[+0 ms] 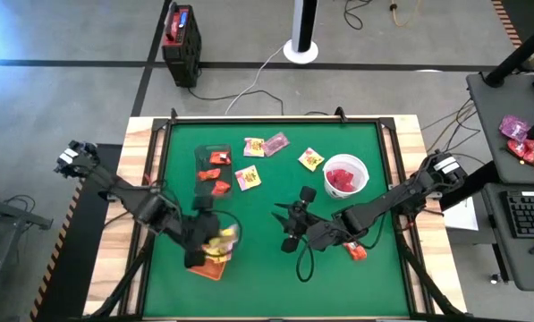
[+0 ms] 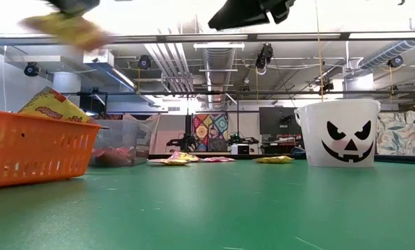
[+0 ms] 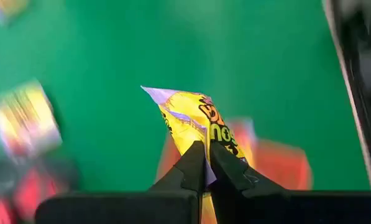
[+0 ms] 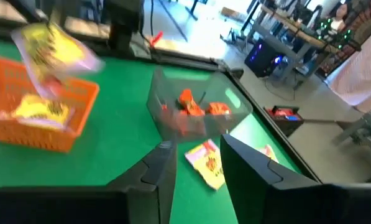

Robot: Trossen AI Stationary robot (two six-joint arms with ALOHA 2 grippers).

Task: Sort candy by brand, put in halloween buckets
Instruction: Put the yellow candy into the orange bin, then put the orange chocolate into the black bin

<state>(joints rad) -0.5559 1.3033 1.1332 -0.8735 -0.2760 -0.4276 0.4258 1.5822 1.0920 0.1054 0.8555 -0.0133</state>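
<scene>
The green table (image 1: 275, 215) has a raised dark rim, wooden boards on both flanks, and a wide bare stretch of felt across its near half and between the two arms. Of the three halloween buckets, the white round bucket (image 1: 346, 175), with a jack-o'-lantern face in the low view, stands toward the right side and holds red wrappers. The dark translucent tub (image 1: 213, 172) sits left of centre toward the far side with red-orange candies inside; it stands apart from the orange tray (image 1: 209, 265), which lies near the front left edge and carries yellow packets. Loose candies lie on the felt between tub and bucket: a yellow packet (image 1: 248, 178) just beside the tub, two more packets (image 1: 265, 145) near the far rim, and another yellow one (image 1: 311, 159) close to the bucket. A red candy (image 1: 357, 252) lies near the right edge beside the right arm. The left gripper (image 1: 220, 240) is above the orange tray, its fingers (image 3: 191, 167) pinched together on a yellow candy packet (image 3: 197, 121) that sticks up beyond them. The right gripper (image 1: 289, 222) is over open felt at the table's middle, its fingers (image 4: 157, 171) standing apart with nothing between them.
</scene>
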